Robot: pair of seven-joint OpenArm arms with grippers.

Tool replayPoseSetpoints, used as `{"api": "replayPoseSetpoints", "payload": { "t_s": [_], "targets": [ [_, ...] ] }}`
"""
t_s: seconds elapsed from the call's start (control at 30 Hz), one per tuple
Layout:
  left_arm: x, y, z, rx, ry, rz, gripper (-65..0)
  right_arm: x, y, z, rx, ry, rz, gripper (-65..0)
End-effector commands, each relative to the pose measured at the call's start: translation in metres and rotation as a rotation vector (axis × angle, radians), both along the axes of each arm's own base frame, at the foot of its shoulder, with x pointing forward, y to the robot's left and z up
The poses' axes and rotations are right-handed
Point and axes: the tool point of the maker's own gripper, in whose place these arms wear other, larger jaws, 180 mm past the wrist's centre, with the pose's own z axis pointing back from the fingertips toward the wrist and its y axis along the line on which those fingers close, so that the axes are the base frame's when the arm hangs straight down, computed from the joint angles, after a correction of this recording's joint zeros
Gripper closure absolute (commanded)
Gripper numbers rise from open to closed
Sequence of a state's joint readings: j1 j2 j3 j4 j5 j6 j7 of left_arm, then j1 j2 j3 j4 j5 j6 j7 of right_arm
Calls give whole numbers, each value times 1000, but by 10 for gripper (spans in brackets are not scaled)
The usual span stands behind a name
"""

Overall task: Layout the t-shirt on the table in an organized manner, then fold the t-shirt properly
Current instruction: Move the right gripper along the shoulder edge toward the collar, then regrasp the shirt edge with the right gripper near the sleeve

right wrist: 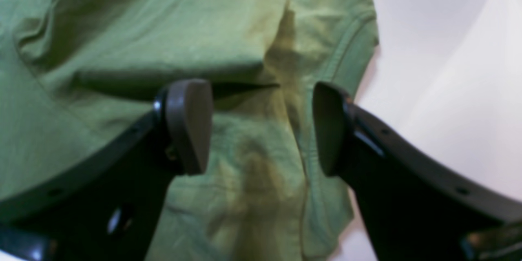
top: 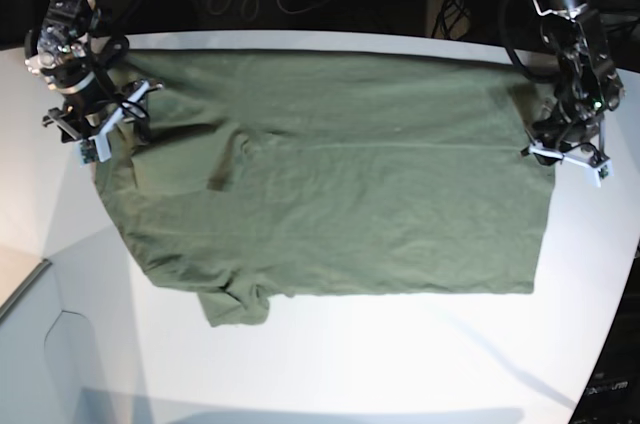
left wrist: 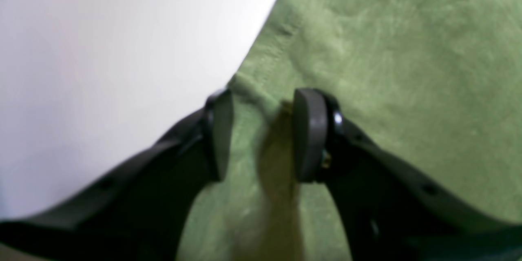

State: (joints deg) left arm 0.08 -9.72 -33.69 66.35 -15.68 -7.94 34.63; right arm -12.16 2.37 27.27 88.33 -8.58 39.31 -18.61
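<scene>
The t-shirt (top: 340,204) lies spread across the white bench (top: 400,364), one sleeve bunched near its front edge. Your left gripper (left wrist: 263,134) has its jaws closing around a raised ridge at the hem. The right gripper (right wrist: 261,126) stands with jaws spread over a rumpled sleeve, gripping nothing. Risk: a one-sided pull would skew the cloth.

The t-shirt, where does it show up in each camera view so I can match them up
Left wrist: the t-shirt fills the right side, its hem edge between the left gripper's fingers.
Right wrist: it fills the left and centre, rumpled, under the right gripper.
Base: it lies spread across the middle.
Shared landmark: the white table beside the cloth's edge.
</scene>
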Motion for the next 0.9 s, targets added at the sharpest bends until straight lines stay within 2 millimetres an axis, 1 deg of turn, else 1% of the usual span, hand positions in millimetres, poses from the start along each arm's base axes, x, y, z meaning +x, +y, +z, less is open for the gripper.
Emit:
{"api": "replayPoseSetpoints", "payload": {
  "t_s": [0.0, 0.07, 0.13, 0.17, 0.27, 0.37, 0.43, 0.5, 0.63, 0.73, 0.8, 0.87],
  "targets": [
    [3, 4, 5, 6, -4, -3, -219, 8, -1, 12, 4, -50, 11, -392],
    [3, 4, 5, 6, -4, -3, -144, 8, -1, 12, 4, -50, 11, -392],
    [3, 5, 5, 6, -4, 0, -35, 8, -2, 13, 3, -51, 10, -392],
    [3, 5, 5, 6, -3, 1, 0, 8, -2, 13, 2, -53, 10, -392],
    [3, 5, 5, 6, -3, 1, -11, 8, -2, 13, 2, -53, 10, -392],
    [4, 5, 8, 9, -13, -1, 0, 8, -2, 14, 2, -54, 10, -392],
    [6, 7, 15, 17, -30, 0, 0, 9, -1, 14, 3, -54, 13, -392],
    [11, 7, 25, 32, -54, -6, 0, 10, -1, 15, 2, -58, 13, -392],
    [14, 9, 41, 62, -92, -17, 0, 12, 0, 17, 2, -64, 13, -392],
    [17, 4, 47, 59, -115, -13, 0, 13, 0, 17, 2, -66, 15, -392],
    [13, 11, 47, 57, -116, 16, 0, 17, 0, 20, 2, -76, 15, -394],
    [12, 13, 48, 52, -121, 28, 0, 22, -1, 21, 7, -86, 9, -396]
  ]
}}
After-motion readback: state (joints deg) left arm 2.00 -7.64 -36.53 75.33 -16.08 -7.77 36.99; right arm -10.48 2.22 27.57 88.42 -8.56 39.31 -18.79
